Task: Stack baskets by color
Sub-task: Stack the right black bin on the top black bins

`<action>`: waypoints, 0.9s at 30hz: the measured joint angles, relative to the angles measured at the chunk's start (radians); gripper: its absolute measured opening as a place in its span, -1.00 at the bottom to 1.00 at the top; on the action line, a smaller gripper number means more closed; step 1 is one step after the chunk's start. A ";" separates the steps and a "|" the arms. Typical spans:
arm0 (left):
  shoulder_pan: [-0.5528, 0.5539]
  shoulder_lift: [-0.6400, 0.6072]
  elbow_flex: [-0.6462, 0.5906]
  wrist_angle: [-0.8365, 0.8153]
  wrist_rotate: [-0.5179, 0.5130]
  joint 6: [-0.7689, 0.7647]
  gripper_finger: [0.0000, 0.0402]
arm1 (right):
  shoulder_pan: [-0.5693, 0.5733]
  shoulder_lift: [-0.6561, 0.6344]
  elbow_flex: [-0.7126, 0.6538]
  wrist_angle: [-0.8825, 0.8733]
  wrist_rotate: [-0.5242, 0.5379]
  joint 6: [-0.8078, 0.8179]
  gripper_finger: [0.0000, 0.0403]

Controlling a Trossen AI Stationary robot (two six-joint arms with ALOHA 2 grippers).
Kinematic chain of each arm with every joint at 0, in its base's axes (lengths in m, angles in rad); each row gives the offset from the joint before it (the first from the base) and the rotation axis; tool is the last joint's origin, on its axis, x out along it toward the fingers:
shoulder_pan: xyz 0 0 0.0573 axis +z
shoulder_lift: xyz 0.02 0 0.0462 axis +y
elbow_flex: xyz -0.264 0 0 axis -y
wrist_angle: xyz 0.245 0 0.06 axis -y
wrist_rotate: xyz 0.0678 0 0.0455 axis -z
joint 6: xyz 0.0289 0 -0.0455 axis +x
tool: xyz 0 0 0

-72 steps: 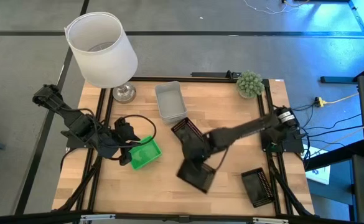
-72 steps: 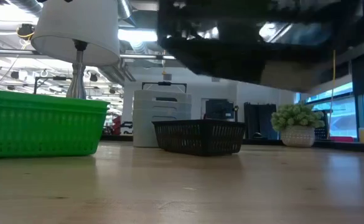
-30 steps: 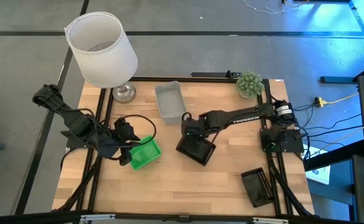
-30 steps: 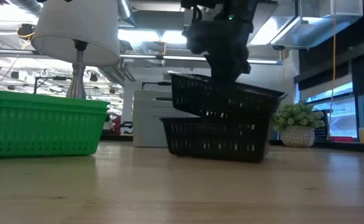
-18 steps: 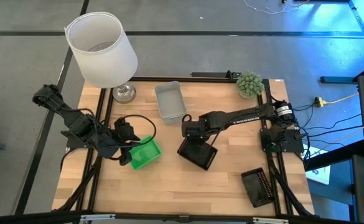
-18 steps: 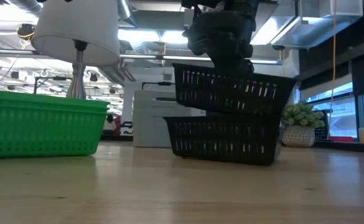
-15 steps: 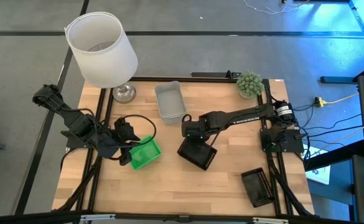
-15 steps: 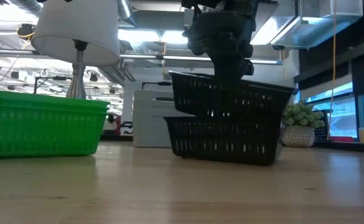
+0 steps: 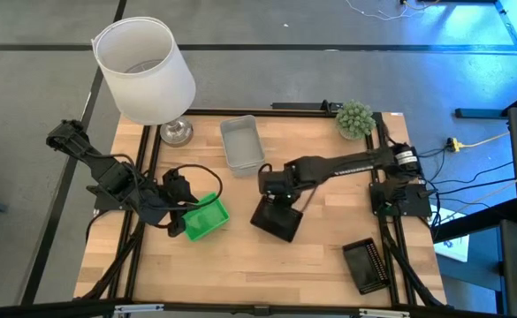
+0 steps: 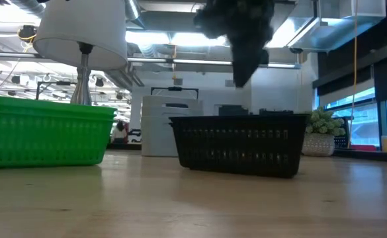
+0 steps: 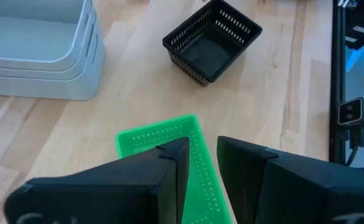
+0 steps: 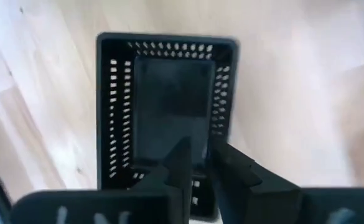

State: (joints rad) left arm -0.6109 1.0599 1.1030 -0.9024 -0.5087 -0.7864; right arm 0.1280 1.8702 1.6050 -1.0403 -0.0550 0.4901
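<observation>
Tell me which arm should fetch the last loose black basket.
Right. The lone black basket lies at the near right corner, on that arm's side. The right gripper hovers over the black stack; the left gripper is at the green baskets.

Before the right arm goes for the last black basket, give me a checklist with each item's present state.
1. Black stack seated flat on the table: ok in the low view, the upper basket has dropped level into the lower one.
2. Right gripper clear of the stack: ok, it hangs above the rim with its fingers apart.
3. Last black basket free to grasp: ok, alone near the table's front right corner.
4. Left gripper out of the way: ok, above the green stack, far left.
5. Grey stack done: cannot tell the count for sure.
</observation>
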 joint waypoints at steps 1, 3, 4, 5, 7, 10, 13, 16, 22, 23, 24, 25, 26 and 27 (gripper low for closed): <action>0.000 0.000 0.000 0.000 0.000 0.000 -0.63 | 0.022 -0.015 0.015 -0.030 0.047 0.002 -0.73; 0.000 0.000 0.000 0.001 0.000 0.000 -0.63 | 0.074 -0.060 0.037 -0.089 0.144 0.024 -0.73; 0.000 0.000 0.000 0.001 0.001 0.000 -0.63 | 0.100 -0.086 0.040 -0.117 0.184 0.038 -0.73; 0.000 0.000 0.000 0.002 0.002 0.000 -0.63 | 0.127 -0.114 0.040 -0.146 0.214 0.060 -0.73; 0.000 0.000 0.000 0.002 0.003 0.001 -0.63 | 0.176 -0.159 0.040 -0.196 0.260 0.111 -0.73; 0.000 0.000 0.000 0.002 0.003 0.003 -0.63 | 0.250 -0.216 0.024 -0.259 0.304 0.181 -0.73; 0.000 0.000 0.000 0.003 0.003 0.003 -0.63 | 0.325 -0.262 -0.029 -0.309 0.314 0.232 -0.73; 0.000 0.000 0.000 0.003 0.003 0.003 -0.63 | 0.394 -0.302 -0.102 -0.329 0.273 0.277 -0.73; 0.000 0.000 0.000 0.003 0.003 0.003 -0.63 | 0.490 -0.349 -0.307 -0.262 0.103 0.200 -0.73; 0.000 0.000 0.000 0.003 0.003 0.003 -0.63 | 0.502 -0.354 -0.339 -0.251 0.073 0.174 -0.73; 0.000 0.000 0.000 0.004 0.003 0.003 -0.63 | 0.515 -0.358 -0.370 -0.239 0.047 0.145 -0.73; 0.000 0.000 0.000 0.006 0.003 0.003 -0.63 | 0.525 -0.362 -0.398 -0.230 0.022 0.119 -0.74; 0.000 0.000 0.000 0.007 0.003 0.003 -0.63 | 0.534 -0.363 -0.421 -0.225 -0.004 0.103 -0.75; 0.000 0.000 0.000 0.008 0.003 0.003 -0.63 | 0.544 -0.365 -0.442 -0.218 -0.020 0.091 -0.77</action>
State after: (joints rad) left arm -0.6109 1.0595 1.1030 -0.8943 -0.5060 -0.7837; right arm 0.6715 1.5056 1.1632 -1.2583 -0.0750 0.5808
